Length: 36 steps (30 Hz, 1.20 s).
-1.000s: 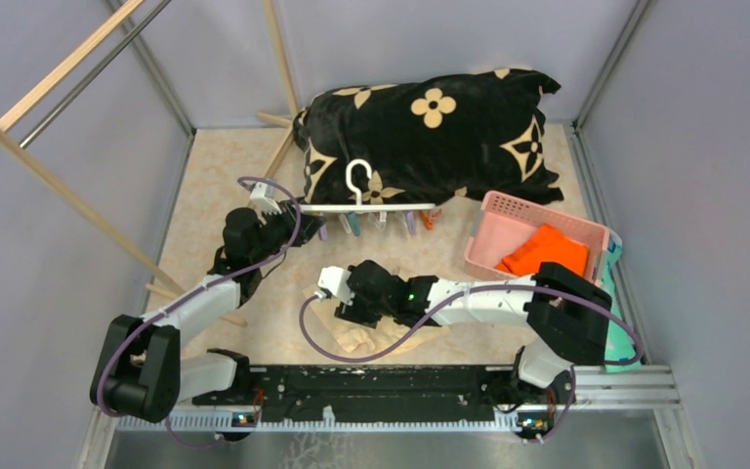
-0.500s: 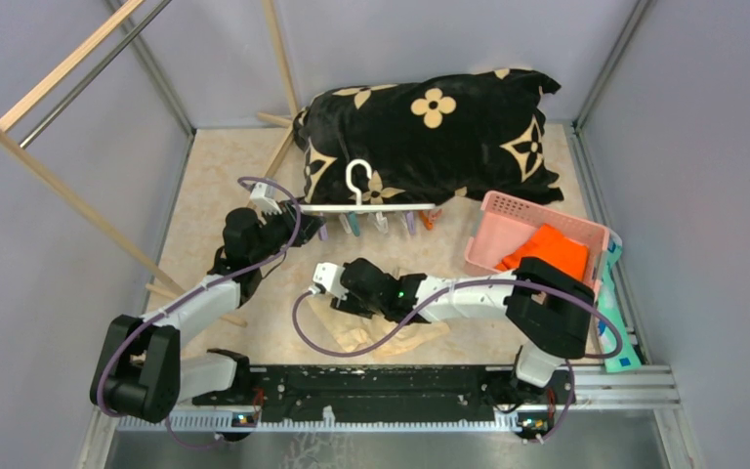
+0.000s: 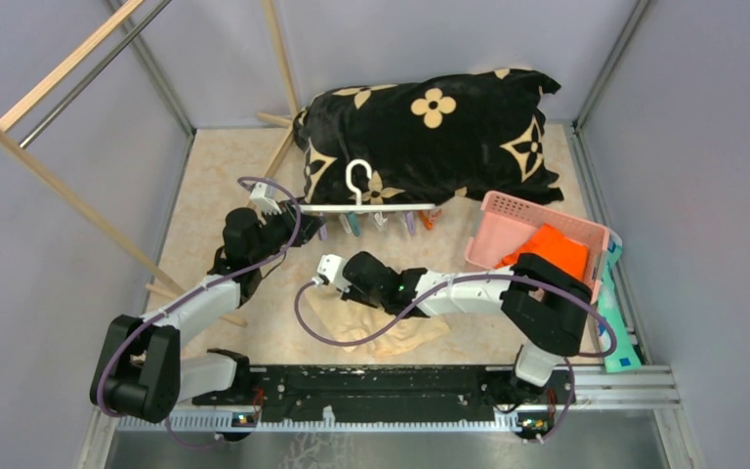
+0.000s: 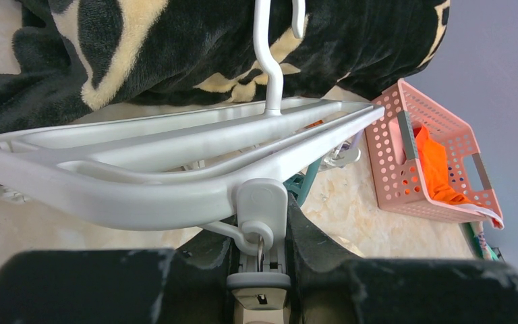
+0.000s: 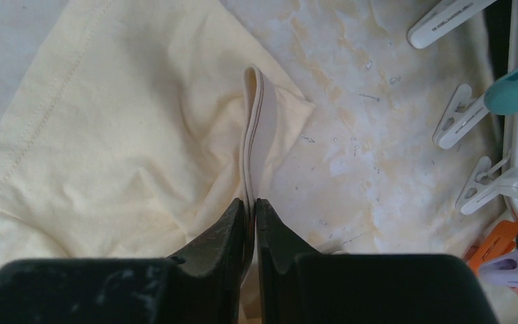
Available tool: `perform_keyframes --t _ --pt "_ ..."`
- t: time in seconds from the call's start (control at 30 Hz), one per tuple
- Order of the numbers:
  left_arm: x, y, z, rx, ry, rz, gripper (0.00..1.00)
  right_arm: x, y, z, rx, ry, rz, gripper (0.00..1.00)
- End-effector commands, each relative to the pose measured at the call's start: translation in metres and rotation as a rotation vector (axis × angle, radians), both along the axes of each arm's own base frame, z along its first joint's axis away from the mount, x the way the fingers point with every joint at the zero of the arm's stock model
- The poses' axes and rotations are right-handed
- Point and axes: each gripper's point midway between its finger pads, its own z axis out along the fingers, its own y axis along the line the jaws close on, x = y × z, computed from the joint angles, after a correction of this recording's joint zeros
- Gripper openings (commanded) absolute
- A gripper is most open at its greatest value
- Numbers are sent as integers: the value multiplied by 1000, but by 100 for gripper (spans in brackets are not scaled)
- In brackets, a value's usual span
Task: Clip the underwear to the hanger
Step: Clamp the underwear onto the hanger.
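Observation:
The white hanger (image 3: 381, 207) lies against the black blanket with its hook (image 3: 356, 180) pointing back. My left gripper (image 3: 273, 205) is at its left end. In the left wrist view the left gripper (image 4: 262, 237) is shut on a pale clip (image 4: 262, 202) that dangles from the frame (image 4: 141, 182). The cream underwear (image 3: 391, 330) lies flat in front of the arm bases. My right gripper (image 3: 334, 276) is over its far left corner. The right wrist view shows that gripper (image 5: 252, 206) shut on a raised fold of the waistband (image 5: 256, 128), with the underwear (image 5: 121, 135) spread to the left.
A black blanket with cream flowers (image 3: 430, 132) fills the back. A pink perforated basket (image 3: 508, 217) with an orange cloth (image 3: 547, 249) stands at the right. A wooden rack (image 3: 59, 186) leans along the left. Loose white, teal and orange clips (image 5: 458, 121) hang beside the right gripper.
My right gripper has shut on the waistband fold and shifted toward the hanger, drawing the underwear out from under the arm. The left arm has stayed put.

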Motion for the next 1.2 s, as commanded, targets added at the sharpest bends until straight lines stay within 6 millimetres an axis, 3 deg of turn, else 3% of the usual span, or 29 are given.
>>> perform_keyframes --t 0.0,0.03,0.23,0.43,0.83,1.17 --pt "5 4 15 8 -45 11 0 19 11 48 159 -13 -44 7" --pt "4 3 16 5 -51 5 0 20 10 50 180 1 -48 0" --pt "-9 -9 26 -56 -121 -82 0 17 12 75 330 113 8 0" --pt "-38 -21 43 -132 -295 -205 0 11 13 90 403 199 85 0" --pt "-81 -43 71 -259 -485 -452 0 -5 11 99 424 300 263 0" --pt "-96 -47 73 -273 -555 -537 0 -6 8 121 495 314 284 0"
